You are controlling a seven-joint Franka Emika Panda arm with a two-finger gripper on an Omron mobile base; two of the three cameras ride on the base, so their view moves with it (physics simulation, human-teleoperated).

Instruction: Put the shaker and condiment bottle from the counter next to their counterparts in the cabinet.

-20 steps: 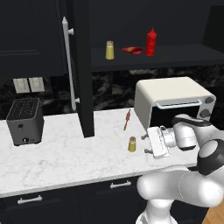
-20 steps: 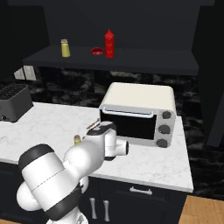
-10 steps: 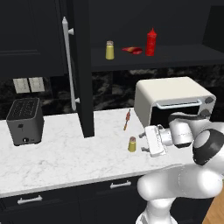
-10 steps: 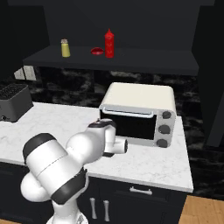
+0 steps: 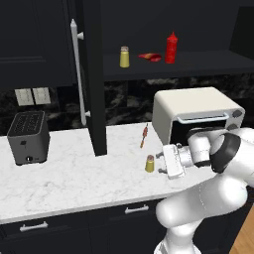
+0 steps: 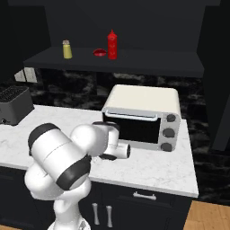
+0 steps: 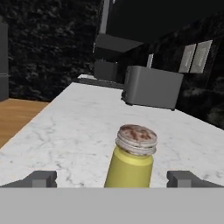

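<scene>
Claw now sits closer to the shaker than a second ago, fingers spread wide on either side of it; shaker stands upright on the surface, ungrasped

Your left base view looks forward and down from behind the arm's left; your right base view does likewise from its right. Both share the desk, the toaster oven and the cabinet shelf. Your hand view sits low, facing along the desk, very near the shaker.
</scene>
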